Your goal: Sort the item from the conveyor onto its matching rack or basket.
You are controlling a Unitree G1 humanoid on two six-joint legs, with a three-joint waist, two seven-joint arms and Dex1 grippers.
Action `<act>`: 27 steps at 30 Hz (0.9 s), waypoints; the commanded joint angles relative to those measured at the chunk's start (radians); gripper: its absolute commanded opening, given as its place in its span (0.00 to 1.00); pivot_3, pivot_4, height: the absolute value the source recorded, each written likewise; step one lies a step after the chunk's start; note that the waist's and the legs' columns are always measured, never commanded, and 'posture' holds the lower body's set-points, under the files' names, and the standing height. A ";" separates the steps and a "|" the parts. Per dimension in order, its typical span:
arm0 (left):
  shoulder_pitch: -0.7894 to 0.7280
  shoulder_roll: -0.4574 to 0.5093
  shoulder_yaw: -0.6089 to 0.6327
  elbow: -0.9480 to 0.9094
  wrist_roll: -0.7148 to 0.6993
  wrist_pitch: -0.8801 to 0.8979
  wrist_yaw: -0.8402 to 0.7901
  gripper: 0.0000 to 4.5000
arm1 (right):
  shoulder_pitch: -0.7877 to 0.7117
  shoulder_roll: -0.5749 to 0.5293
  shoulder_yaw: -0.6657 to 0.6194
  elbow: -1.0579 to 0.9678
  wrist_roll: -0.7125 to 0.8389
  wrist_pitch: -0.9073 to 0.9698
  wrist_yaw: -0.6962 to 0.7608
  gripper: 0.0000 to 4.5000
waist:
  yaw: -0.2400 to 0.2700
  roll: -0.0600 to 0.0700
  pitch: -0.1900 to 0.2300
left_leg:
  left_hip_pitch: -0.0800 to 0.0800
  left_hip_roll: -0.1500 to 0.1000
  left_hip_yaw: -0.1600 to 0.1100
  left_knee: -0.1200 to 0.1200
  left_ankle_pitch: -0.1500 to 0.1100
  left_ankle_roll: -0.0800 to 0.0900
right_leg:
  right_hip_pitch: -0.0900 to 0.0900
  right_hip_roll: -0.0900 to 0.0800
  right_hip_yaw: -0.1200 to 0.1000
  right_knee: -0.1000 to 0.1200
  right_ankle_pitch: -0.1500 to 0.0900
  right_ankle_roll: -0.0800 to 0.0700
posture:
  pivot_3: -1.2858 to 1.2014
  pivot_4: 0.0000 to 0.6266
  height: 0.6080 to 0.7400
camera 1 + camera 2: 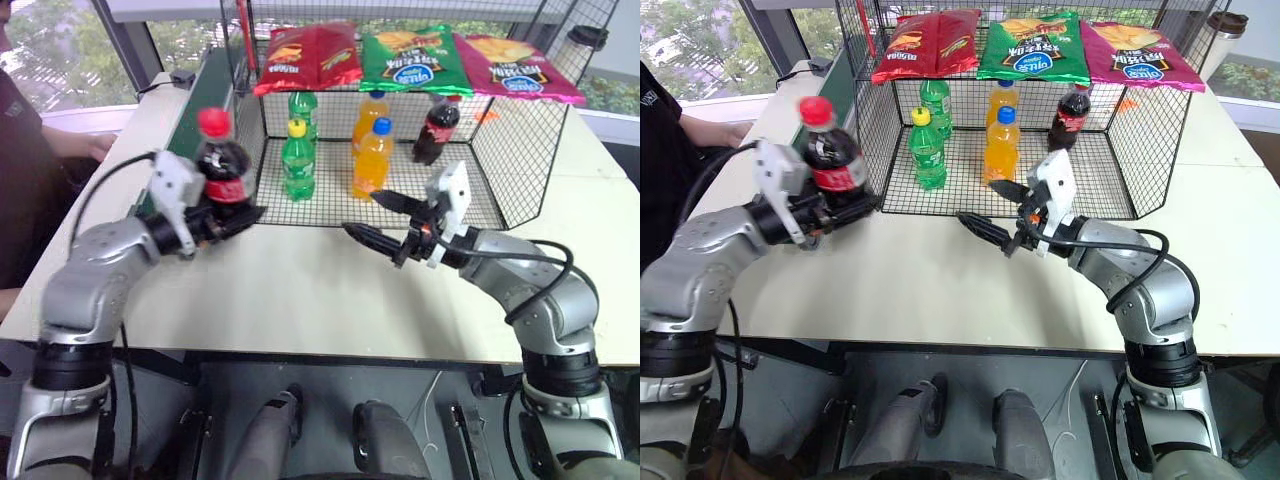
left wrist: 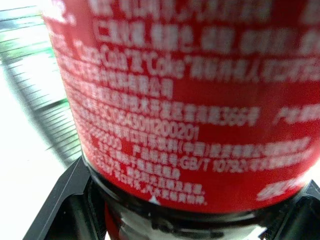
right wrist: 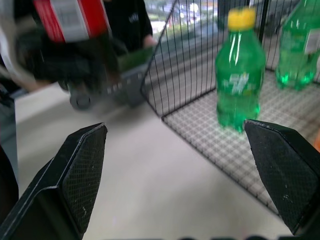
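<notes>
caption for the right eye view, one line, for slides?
Left gripper holds a red-capped plastic cola bottle upright beside the black wire-mesh basket; right gripper open.

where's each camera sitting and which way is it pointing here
Left eye: on the head, facing forward and down over the table; both arms show, left gripper clamped on the cola bottle.
Right eye: beside it, same scene; right gripper open before the wire basket.
Left wrist: looks along its fingers at the bottle's red label.
Right wrist: looks between its open fingers at a green soda bottle; it shares the held cola bottle with both eye views.
</notes>
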 commanded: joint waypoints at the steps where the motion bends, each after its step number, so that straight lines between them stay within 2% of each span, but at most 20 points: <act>1: -0.047 -0.053 -0.040 0.060 0.025 -0.062 -0.037 0.66 | -0.035 0.004 -0.047 -0.030 0.055 0.020 -0.018 1.00 | -0.003 0.000 0.000 | 0.000 0.000 0.000 0.000 0.000 0.000 | 0.000 0.000 0.000 0.000 0.000 0.000 | 0.52 0.24 0.98; 5: -0.101 -0.156 -0.119 0.222 0.098 -0.161 -0.070 0.66 | -0.043 0.009 -0.069 -0.042 0.105 0.061 -0.046 1.00 | -0.005 0.000 0.000 | -0.001 0.001 0.000 0.000 0.001 0.002 | -0.002 0.001 0.000 0.002 0.002 0.003 | 0.52 0.24 0.98; 13: -0.190 -0.293 -0.186 0.353 0.162 -0.247 -0.128 0.66 | -0.027 -0.020 -0.065 -0.085 0.141 0.096 -0.046 1.00 | -0.004 0.000 0.000 | -0.002 0.000 0.000 0.002 0.002 0.003 | -0.001 0.000 -0.001 0.001 0.002 0.004 | 0.52 0.24 0.98; 20: -0.221 -0.364 -0.226 0.393 0.199 -0.275 -0.175 0.66 | -0.042 -0.018 -0.063 -0.080 0.138 0.088 -0.049 1.00 | -0.006 0.000 0.000 | -0.002 0.000 0.000 0.002 0.002 0.003 | -0.001 0.000 -0.001 0.002 0.003 0.005 | 0.52 0.24 0.98; 27: -0.200 -0.384 -0.254 0.366 0.219 -0.274 -0.201 0.66 | -0.057 -0.010 -0.062 -0.080 0.140 0.083 -0.052 1.00 | -0.005 0.000 0.000 | -0.002 0.000 0.000 0.003 0.002 0.003 | -0.001 0.000 -0.001 0.002 0.003 0.005 | 0.52 0.24 0.98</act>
